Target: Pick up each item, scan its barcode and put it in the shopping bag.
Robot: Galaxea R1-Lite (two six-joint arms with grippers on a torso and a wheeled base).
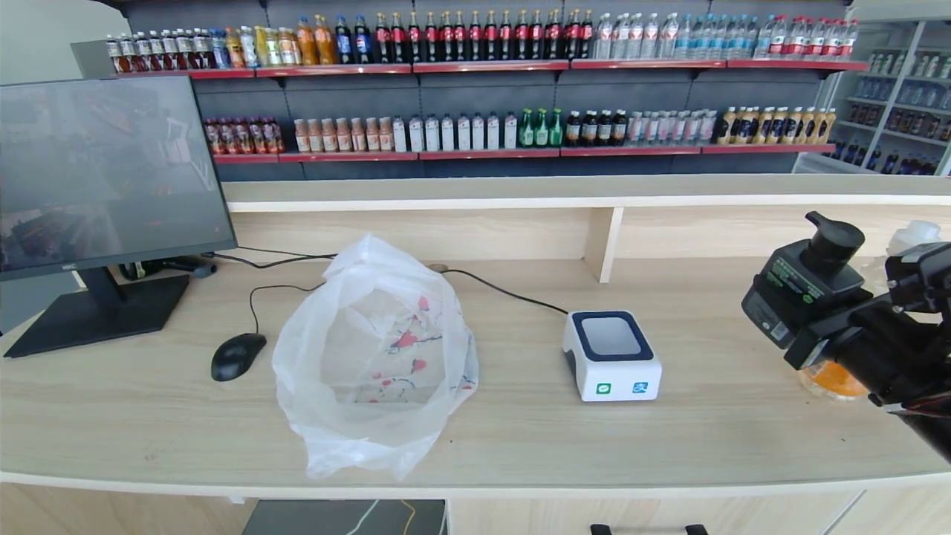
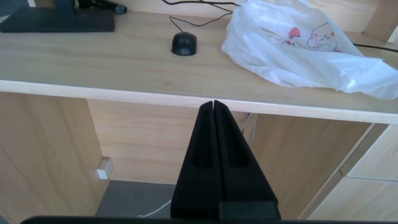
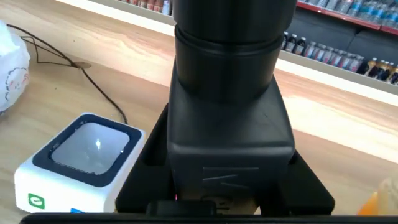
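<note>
My right gripper (image 1: pixel 806 327) is shut on a black square bottle with a round cap (image 1: pixel 806 286), held in the air at the right of the counter, to the right of the scanner. In the right wrist view the black bottle (image 3: pixel 227 118) sits between the fingers, above and beside the white scanner with a dark-framed window (image 3: pixel 81 165). The scanner (image 1: pixel 611 355) stands mid-right on the counter. A translucent white shopping bag (image 1: pixel 375 357) stands open in the middle. My left gripper (image 2: pixel 214 109) is shut and empty, in front of the counter's front edge, facing the shopping bag (image 2: pixel 305 46).
A monitor (image 1: pixel 104 171) on its stand is at the left, with a black mouse (image 1: pixel 238 355) and cables beside the bag. An orange-filled container (image 1: pixel 832 379) and a pale bottle (image 1: pixel 914 236) stand at the far right. A raised wooden shelf (image 1: pixel 579 192) runs along the back.
</note>
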